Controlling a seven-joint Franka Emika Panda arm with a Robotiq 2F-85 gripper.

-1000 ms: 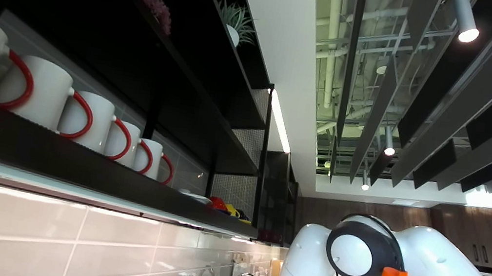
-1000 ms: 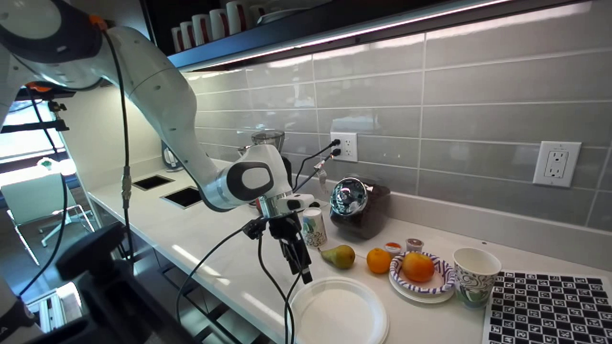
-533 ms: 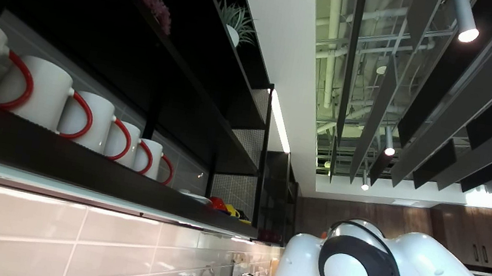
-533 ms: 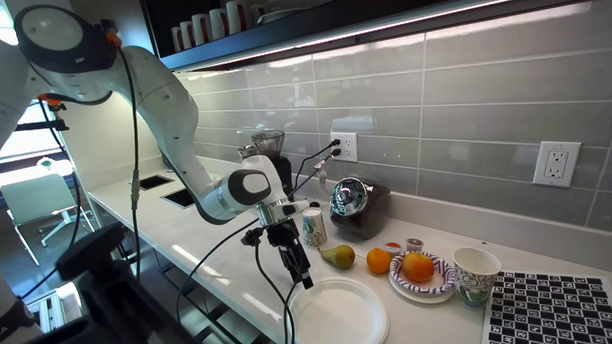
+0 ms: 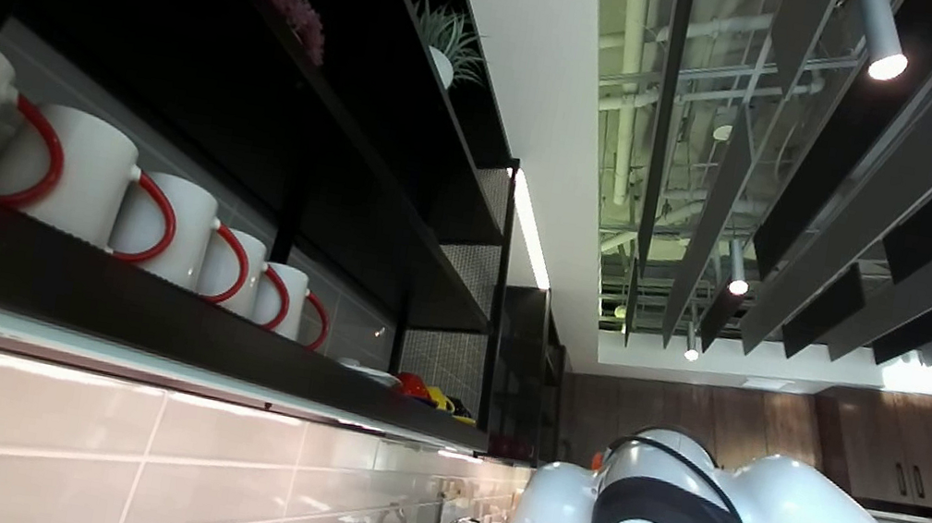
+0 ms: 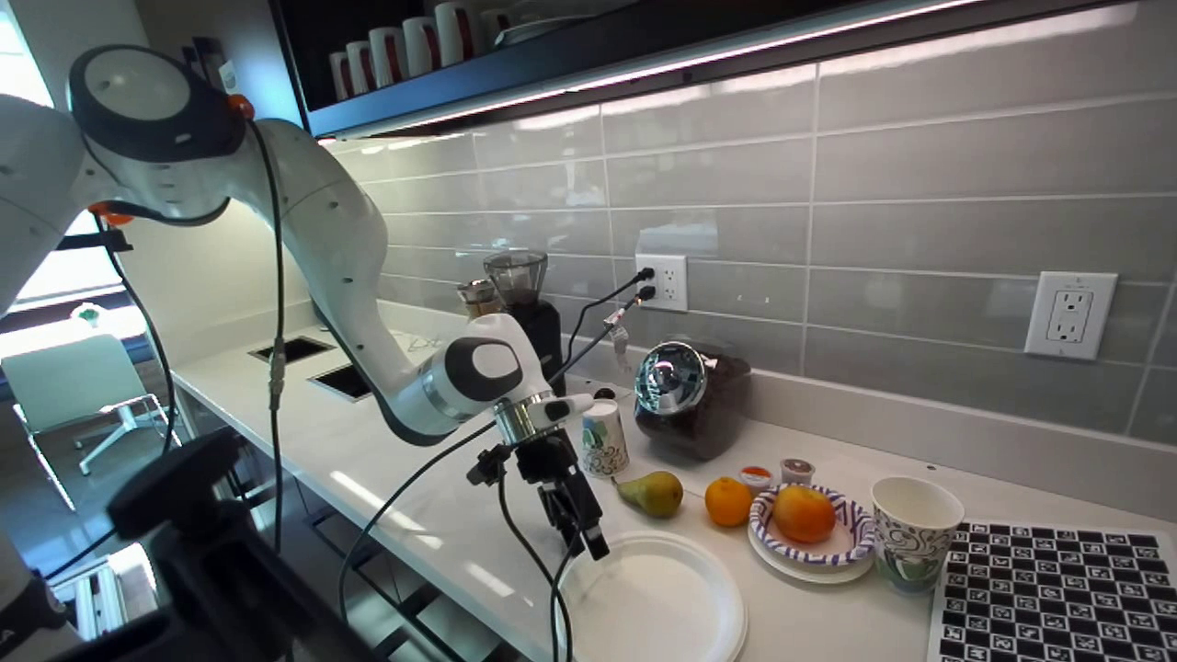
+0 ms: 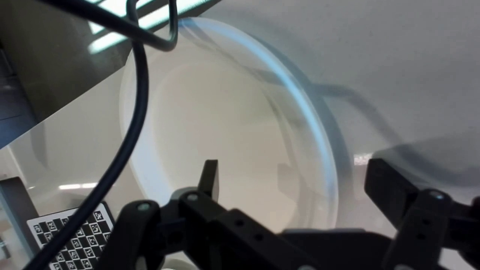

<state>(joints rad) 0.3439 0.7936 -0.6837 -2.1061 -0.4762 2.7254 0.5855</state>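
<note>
The large white plate (image 7: 210,123) lies flat on the counter (image 6: 828,634) just below my gripper (image 7: 296,178), hollow side up, its round outline equally long whichever way I take it. My gripper is spread wide, its tips near the plate's edge; in the wrist view one finger (image 7: 209,180) shows over the hollow and the other out beyond the rim, though I cannot tell whether either touches it. I count one pear (image 6: 655,495), its stem end turned toward my gripper and its long axis running roughly along the tiled wall (image 6: 919,239); one orange (image 6: 728,502) near it; and one orange-yellow fruit (image 6: 803,513) in a single purple-patterned bowl (image 6: 858,526), which sits on one smaller white plate (image 6: 809,575). Two small pods (image 6: 756,478) rest on the wall side of the bowl. Two patterned paper cups (image 6: 917,538) stand on the counter, one near the pear and the other just beside the bowl. One dark jar (image 6: 708,405) tilts beyond the pear, its chrome lid (image 6: 670,378) facing out from the wall. A checkered board (image 6: 1057,588) lies past the cup by the bowl. In an exterior view, five red-handled mugs (image 5: 69,171) line a black shelf (image 5: 184,329). What stands in the way is my black cable (image 7: 141,90), which in the wrist view passes before the large plate's edge and hides a strip of it.
</note>
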